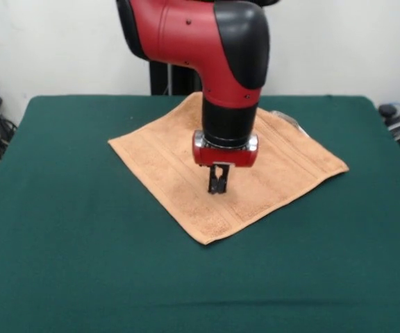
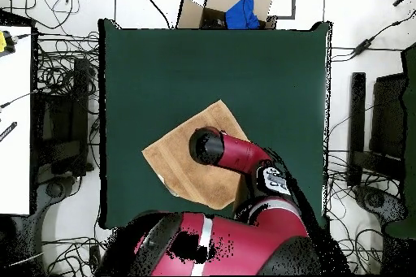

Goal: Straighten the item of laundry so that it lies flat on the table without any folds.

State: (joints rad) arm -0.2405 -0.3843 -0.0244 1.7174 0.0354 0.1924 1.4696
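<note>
The light orange-tan towel point(image 1: 158, 163) lies spread out flat as a diamond on the dark green table point(image 1: 61, 243), a little behind the table's middle. A small white tag point(image 1: 287, 118) shows at its far right edge. My gripper point(image 1: 218, 186) points straight down over the towel's middle, fingers together, tips at or just above the cloth; I cannot tell if they touch it. In the overhead view the towel point(image 2: 180, 150) lies near the table's point(image 2: 244, 71) lower left, and the arm's wrist point(image 2: 208, 145) hides the gripper.
The robot's black pedestal point(image 1: 165, 80) stands behind the table. A cardboard box point(image 2: 231, 4) with something blue sits beyond the far edge in the overhead view. Cables and dark equipment point(image 2: 61, 119) line both sides. A white surface point(image 2: 15, 111) stands at the left.
</note>
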